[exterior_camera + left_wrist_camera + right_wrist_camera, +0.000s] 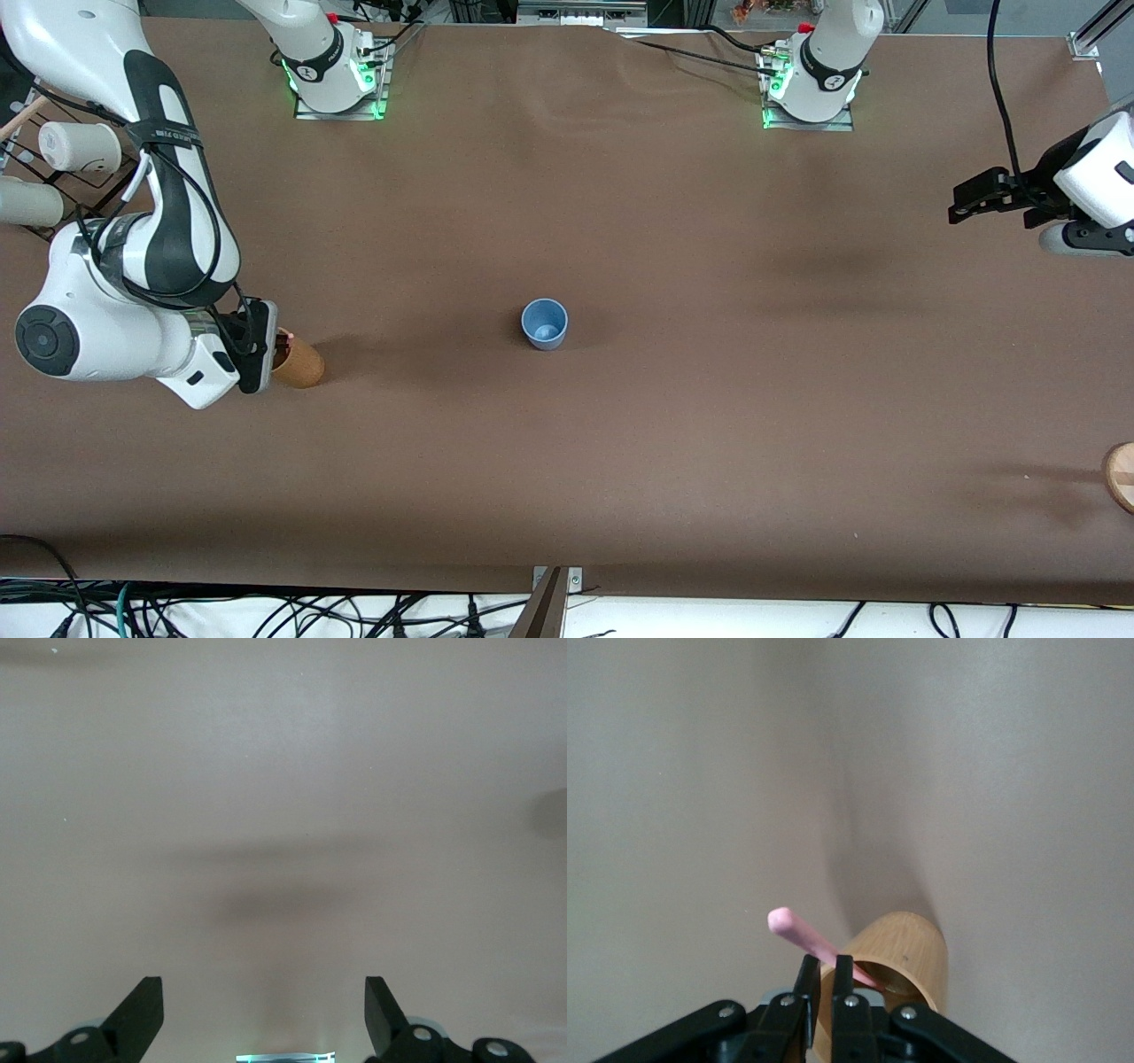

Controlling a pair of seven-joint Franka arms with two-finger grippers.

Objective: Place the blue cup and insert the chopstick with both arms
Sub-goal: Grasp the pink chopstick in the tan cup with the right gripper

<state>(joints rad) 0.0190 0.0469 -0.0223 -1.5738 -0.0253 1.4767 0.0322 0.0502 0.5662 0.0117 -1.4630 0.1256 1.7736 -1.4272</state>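
At the left in the front view, the tan wooden-looking cup holds the thin pale pink chopstick, which the right hand pinches for lifting toward the small blue-grey tapered cup mid-counter, while the left hand waits, fingers apart.

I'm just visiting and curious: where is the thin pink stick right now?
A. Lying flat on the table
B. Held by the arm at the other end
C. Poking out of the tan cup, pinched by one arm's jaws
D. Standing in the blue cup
C: the right gripper has its jaws shut on the chopstick, which leans out of the tan cup.
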